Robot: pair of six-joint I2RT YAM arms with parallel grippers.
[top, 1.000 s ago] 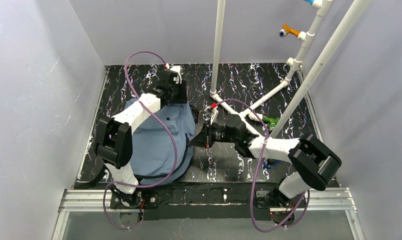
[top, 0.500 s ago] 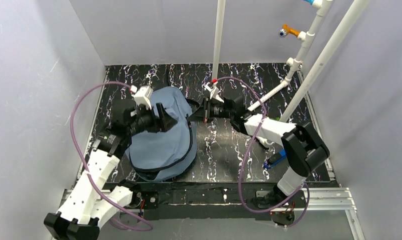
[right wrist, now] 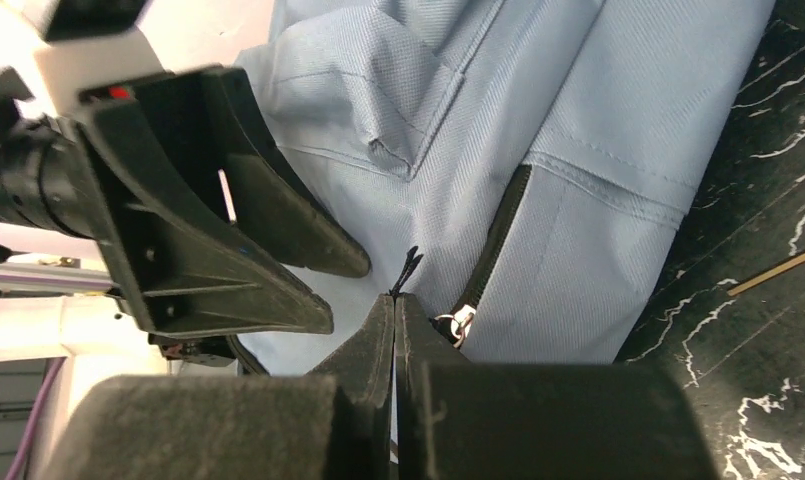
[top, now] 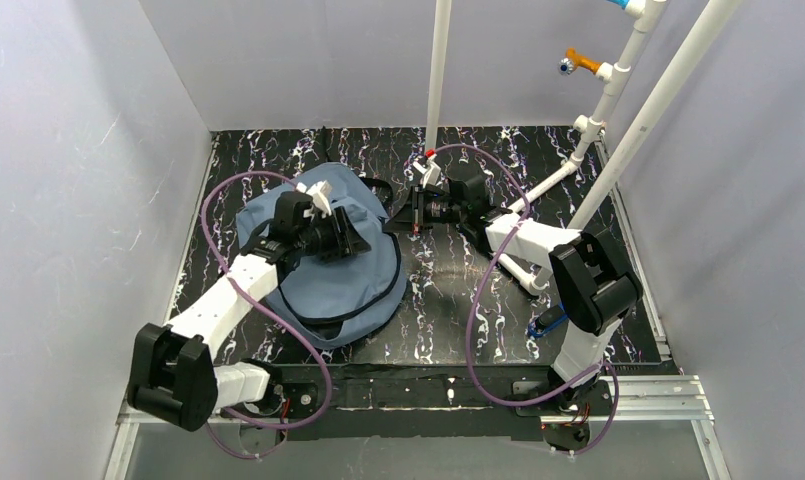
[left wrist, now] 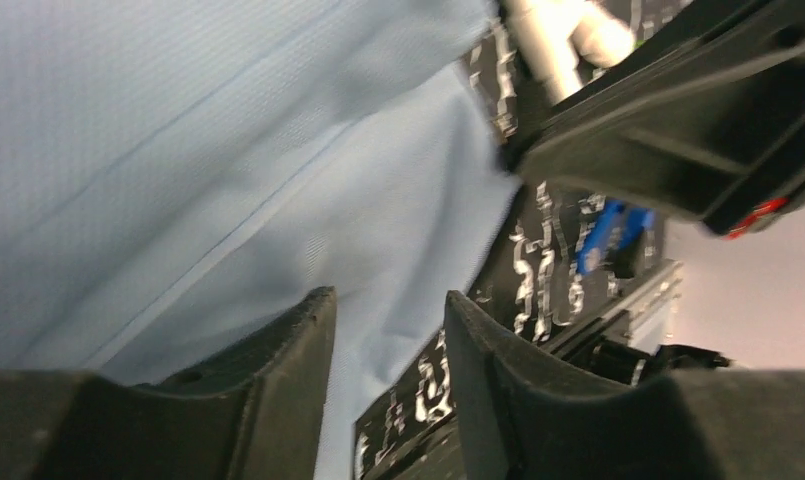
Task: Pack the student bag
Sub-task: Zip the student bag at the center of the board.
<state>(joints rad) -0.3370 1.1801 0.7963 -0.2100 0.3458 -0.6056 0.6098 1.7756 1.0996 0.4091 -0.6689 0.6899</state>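
Observation:
The slate-blue student bag [top: 328, 285] lies flat on the left half of the table, black zipper trim along its near edge. My right gripper [top: 398, 222] is at the bag's far right edge. It is shut [right wrist: 394, 298] on the thin black zipper pull cord [right wrist: 410, 268], beside the metal ring [right wrist: 456, 322] of a black zipper. My left gripper [top: 363, 243] hovers over the bag's upper part, facing the right gripper. Its jaws [left wrist: 386, 305] stand apart with nothing between them, only blue fabric [left wrist: 228, 150] beyond. Nothing shows of the bag's inside.
A white pipe frame [top: 438, 100] stands at the back middle and runs off to the right. A small blue object [top: 548, 320] lies on the black marbled table [top: 448, 300] by the right arm's base. Grey walls close in on three sides.
The left arm swung from the bag's far side round to the left and back over the bag. The right gripper moved toward the back, still shut, and the bag's right edge shifted with it.

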